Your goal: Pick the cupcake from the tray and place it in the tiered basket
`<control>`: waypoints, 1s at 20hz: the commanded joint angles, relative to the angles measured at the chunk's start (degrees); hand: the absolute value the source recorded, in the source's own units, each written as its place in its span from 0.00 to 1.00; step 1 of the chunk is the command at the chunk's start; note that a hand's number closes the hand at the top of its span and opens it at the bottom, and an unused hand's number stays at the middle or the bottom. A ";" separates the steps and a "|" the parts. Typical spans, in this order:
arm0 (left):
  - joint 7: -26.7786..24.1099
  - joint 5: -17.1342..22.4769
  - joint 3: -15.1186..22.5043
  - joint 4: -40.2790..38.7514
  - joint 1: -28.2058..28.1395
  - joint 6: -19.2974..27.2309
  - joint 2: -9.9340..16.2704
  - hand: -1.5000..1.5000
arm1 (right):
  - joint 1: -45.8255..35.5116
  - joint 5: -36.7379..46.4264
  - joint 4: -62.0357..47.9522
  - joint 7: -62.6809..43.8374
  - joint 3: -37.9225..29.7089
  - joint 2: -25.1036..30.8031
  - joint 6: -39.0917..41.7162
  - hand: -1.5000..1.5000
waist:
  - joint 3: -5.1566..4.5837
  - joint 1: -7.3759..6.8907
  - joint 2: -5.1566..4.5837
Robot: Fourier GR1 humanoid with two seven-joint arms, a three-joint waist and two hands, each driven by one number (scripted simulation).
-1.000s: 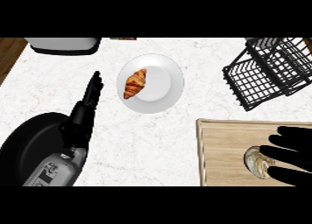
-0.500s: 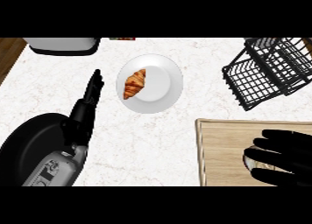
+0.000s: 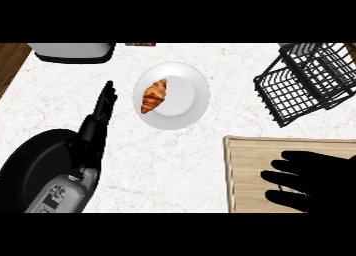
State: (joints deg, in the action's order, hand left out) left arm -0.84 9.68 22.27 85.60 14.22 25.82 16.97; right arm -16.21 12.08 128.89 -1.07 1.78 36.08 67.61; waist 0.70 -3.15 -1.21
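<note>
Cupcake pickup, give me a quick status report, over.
Right hand low over the wooden tray, fingers spread, hiding the cupcake. Left hand open, resting beside the croissant plate. Tiered basket beyond the tray, nothing between.

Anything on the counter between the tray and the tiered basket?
Nothing visible. The wooden tray sits just below the tiered basket with only bare counter between them. The right hand covers the cupcake, which is hidden. The plate with croissant lies off to the left.

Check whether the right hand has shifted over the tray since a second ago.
Yes. The right hand has slid toward the view's left across the wooden tray, nearer its left rim, and now covers the cupcake.
</note>
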 commanded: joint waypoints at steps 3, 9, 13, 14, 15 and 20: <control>0.94 -0.29 -1.07 -0.48 1.36 -0.01 0.33 0.50 | 1.73 8.23 -1.89 11.40 5.93 3.77 -1.23 0.00 | 0.01 0.87 0.11; 0.24 -0.60 -1.49 0.18 -0.05 -0.18 0.69 0.50 | 2.49 17.87 -8.91 20.84 12.73 8.49 -12.56 0.00 | -0.13 0.46 0.27; 1.79 -0.85 -0.75 0.04 0.46 -0.95 0.51 0.50 | 5.09 26.23 -15.74 28.80 19.23 10.63 -24.67 0.00 | -0.18 0.90 0.26; -1.56 -1.07 -0.36 0.25 -3.47 -0.68 0.06 0.50 | 5.34 27.48 -18.04 32.65 19.65 12.13 -27.50 0.00 | -0.35 0.96 0.52; 0.23 -1.82 -0.91 -1.32 0.18 1.36 -1.76 0.50 | 6.52 29.34 -19.17 36.08 20.58 14.13 -30.55 0.00 | -0.32 1.96 0.49; 0.26 -0.03 -4.01 -1.66 0.18 -2.22 0.48 0.50 | 5.85 37.41 -36.17 46.50 26.33 12.30 -45.19 0.00 | -0.57 1.96 0.72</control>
State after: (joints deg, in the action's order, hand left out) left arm -0.49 8.91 20.39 85.69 13.20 24.97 17.06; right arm -9.50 44.39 103.50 34.17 25.50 47.95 29.03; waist 0.29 -1.67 -0.58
